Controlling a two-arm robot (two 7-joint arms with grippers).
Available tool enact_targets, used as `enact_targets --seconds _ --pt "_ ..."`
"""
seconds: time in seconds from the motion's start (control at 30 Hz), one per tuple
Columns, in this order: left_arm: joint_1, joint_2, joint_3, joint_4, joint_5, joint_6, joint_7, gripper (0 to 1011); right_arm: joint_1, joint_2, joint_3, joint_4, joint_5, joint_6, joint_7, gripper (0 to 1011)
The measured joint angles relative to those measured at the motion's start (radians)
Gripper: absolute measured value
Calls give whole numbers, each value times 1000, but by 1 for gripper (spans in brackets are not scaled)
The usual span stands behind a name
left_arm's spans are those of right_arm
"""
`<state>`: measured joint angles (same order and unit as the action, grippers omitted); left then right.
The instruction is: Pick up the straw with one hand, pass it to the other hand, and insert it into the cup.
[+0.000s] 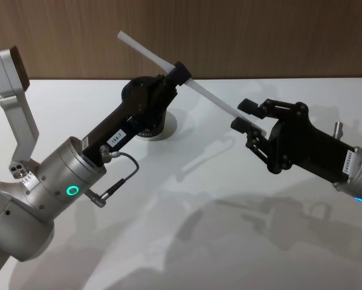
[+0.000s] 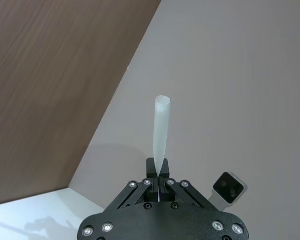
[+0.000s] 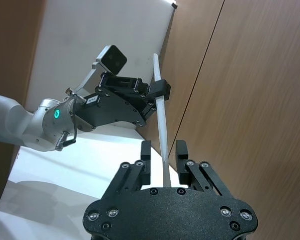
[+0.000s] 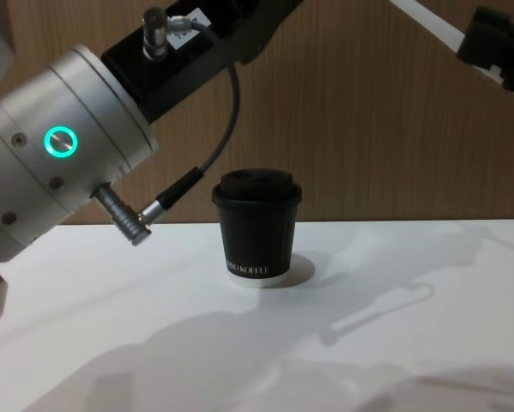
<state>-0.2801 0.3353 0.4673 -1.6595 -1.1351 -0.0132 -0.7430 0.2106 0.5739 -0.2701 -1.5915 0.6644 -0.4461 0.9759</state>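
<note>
The thin white straw (image 1: 211, 96) slants in the air, clamped near its middle by the long-fingered black left gripper (image 1: 182, 71) on its silver arm. Its lower right end lies between the spread jaws of the all-black right gripper (image 1: 246, 116), seemingly untouched. The small black lidded paper cup (image 4: 257, 232) stands on the white table (image 1: 229, 187), far middle, below the left gripper; the right gripper should likely stay in place and open its jaws wider, without brushing the straw.

Cup (image 4: 257, 230) stands near wood wall (image 4: 368, 129); bare surface (image 4: 428, 257) open in front and on both sides. Left arm (image 1: 111, 140) crosses over cup, blocking overhead access. Straw (image 1: 212, 98) bridges air between left end effector (image 1: 182, 72) and spread fingers of right end effector (image 1: 241, 115); clear beneath.
</note>
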Motion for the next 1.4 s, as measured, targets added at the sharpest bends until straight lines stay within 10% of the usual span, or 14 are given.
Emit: enact_targets --seconds 0.8,1.4 --pt "-36 58 21 -44 121 -6 103 12 0 0 0 0 0 0 0 980" --pt "-94 104 7 -108 317 -54 230 13 0 0 0 0 0 0 0 1001"
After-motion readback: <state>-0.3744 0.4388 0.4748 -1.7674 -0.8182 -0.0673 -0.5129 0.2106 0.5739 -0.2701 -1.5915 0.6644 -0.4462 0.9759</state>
